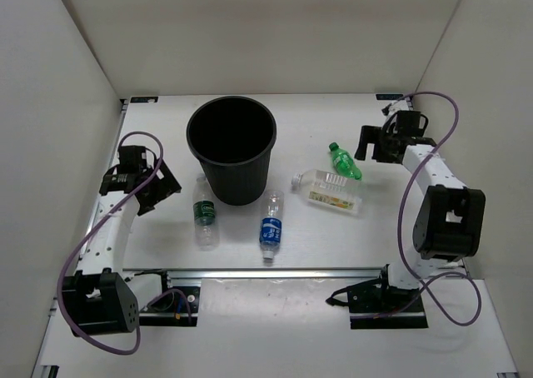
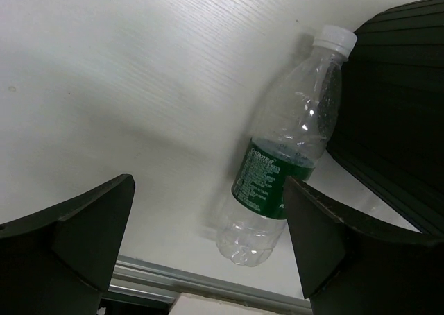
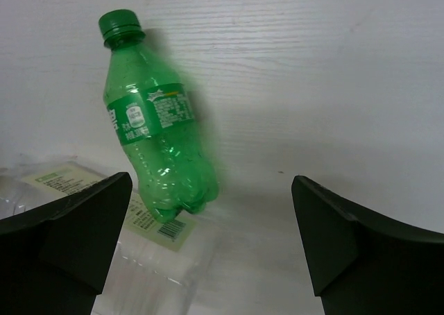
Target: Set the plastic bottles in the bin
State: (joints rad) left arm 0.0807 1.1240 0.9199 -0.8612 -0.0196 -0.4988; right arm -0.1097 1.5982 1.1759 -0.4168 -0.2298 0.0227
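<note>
Lying near the bin (image 1: 238, 185): four bottles (image 1: 271, 228)

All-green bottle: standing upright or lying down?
Lying down. The all-green bottle rests on its side on the table, its base beside the yellow-labelled bottle.

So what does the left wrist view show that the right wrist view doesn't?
Left wrist only: the green-labelled bottle lying beside the black bin. Right wrist only: the all-green bottle with its base by the yellow-labelled bottle. Both: the white table and an open, empty tool, the left tool in one, the right tool in the other.
</note>
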